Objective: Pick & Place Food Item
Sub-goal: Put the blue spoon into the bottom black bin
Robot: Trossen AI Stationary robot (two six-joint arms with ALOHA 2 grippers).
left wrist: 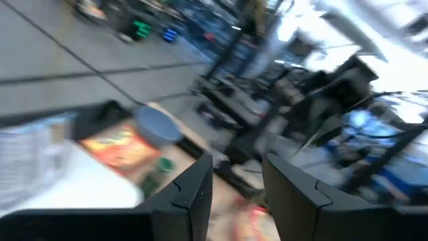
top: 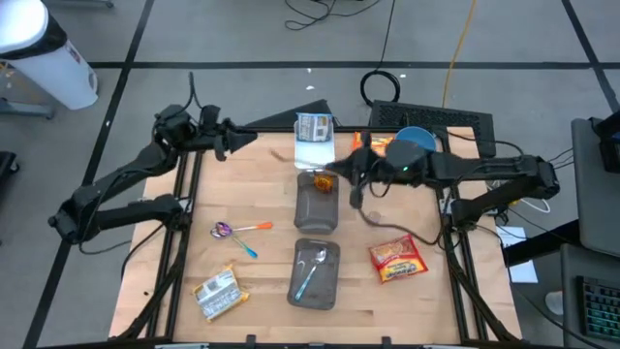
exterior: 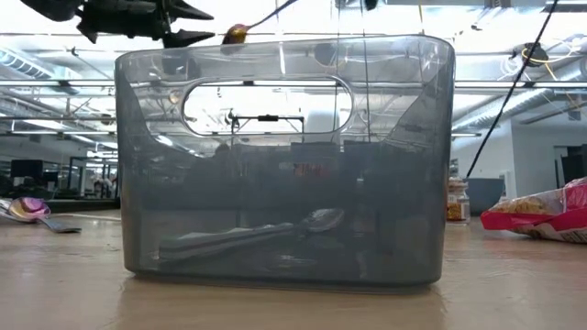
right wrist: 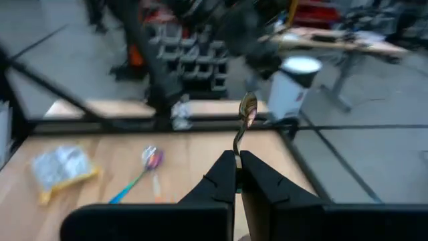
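Counter [top: 271, 208] planks carry two grey translucent bins, the far bin [top: 316, 202] and the near bin [top: 316, 273] with a spoon [top: 311, 274] inside, and we count four food packets: a red snack bag [top: 398, 259], a yellow-edged packet [top: 216, 294], an orange packet by the blue bowl and a white pack [top: 315, 139] at the back, whose print we cannot read. Over the far bin the right claw [top: 341, 175] is pressed together on a thin-handled spoon [right wrist: 245, 120] with a small dark-gold bowl, its lower handle hidden between the fingers. Off the back left corner the left claw [top: 254, 137] hangs half spread with nothing in it, and two rainbow spoons lie on the counter.
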